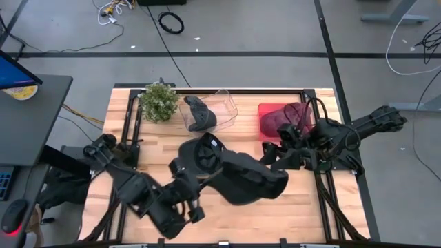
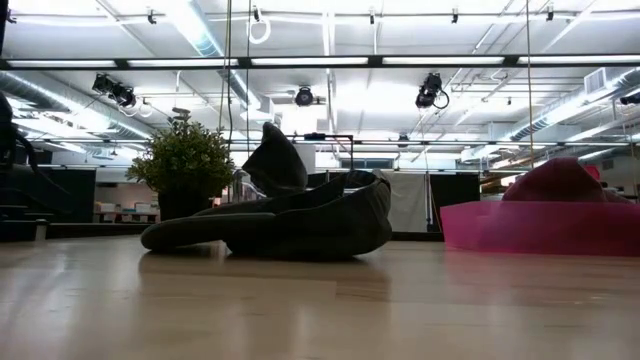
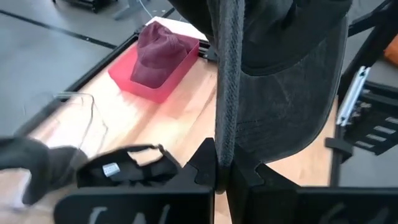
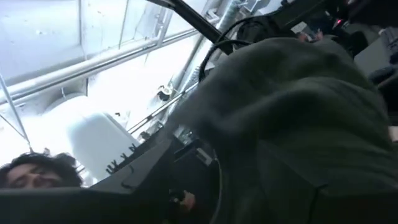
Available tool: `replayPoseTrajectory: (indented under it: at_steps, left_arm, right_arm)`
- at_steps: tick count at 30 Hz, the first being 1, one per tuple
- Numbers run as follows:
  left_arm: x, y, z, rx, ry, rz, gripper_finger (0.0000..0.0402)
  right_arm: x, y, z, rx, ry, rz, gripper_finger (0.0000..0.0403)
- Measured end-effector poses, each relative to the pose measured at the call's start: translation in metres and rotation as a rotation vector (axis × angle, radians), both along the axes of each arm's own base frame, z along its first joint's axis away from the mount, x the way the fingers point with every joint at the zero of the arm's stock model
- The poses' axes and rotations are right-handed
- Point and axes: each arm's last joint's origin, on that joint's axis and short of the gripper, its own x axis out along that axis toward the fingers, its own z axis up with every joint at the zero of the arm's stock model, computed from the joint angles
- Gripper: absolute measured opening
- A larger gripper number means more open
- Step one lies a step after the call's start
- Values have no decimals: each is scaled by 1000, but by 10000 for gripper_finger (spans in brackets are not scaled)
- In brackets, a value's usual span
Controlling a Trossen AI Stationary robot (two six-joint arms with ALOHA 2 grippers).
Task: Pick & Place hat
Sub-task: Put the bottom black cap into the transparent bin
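Looking at the high view first: dark grey hat [image 1: 244, 180] hung well above the table, spread between both arms. Left gripper [image 1: 187, 207] sat at the hat's near-left edge, right gripper [image 1: 272, 157] at its far-right edge. Clear bin [image 1: 219, 105] w/ another dark cap stood behind, next to a small plant [image 1: 159, 101]; red bin [image 1: 272, 117] w/ a maroon hat [image 1: 293, 116] stood back right.

Low view: a different dark hat [image 2: 290, 220] sagged on the wood, brim touching the table. Red bin [image 2: 530, 225] off to the side, well apart.

Left wrist view: fingers [image 3: 202, 168] were pinched narrow on the hat's brim edge [image 3: 229, 93], fabric running straight up from the pinch. Grip looked thin (only the rim caught).

Right wrist view: mostly grey fabric [image 4: 298, 124] filling the lens; can't tell if that claw was clamped or wide.

Judgement: step was passing the lifted hat from the right gripper to the left. To do it well, keep the left pinch firm, hand over slowly so the brim doesn't slip, and clear the bin wall before lowering. The target bin isn't evident.
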Motion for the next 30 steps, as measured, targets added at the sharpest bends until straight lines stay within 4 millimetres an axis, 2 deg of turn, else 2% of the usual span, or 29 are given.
replayPoseTrajectory:
  at_steps: [5, 10, 14, 17, 20, 25, 30]
  left_arm:
    - [7, 0, 8, 82, -33, -48, 11]
    - [-5, -6, 26, 176, -111, -31, 11]
    - [-19, -13, 41, 317, -217, 76, 11]
    - [-27, -16, 52, 399, -264, 137, 11]
    - [-27, -15, 59, 410, -260, 124, 11]
    - [-12, -6, 62, 372, -222, 46, 11]
    - [4, 6, 64, 341, -196, -48, 11]
  right_arm:
    - [-9, -14, 8, -33, -52, -72, 229]
    - [-26, -31, 21, -22, -114, -138, 229]
    - [-41, -41, 31, -11, -173, -181, 229]
    - [-43, -44, 32, 50, -149, -145, 229]
    - [-34, -41, 26, 91, -72, -45, 229]
    - [-7, -35, 9, 98, 41, 62, 229]
    - [8, -31, 9, 112, -65, 173, 248]
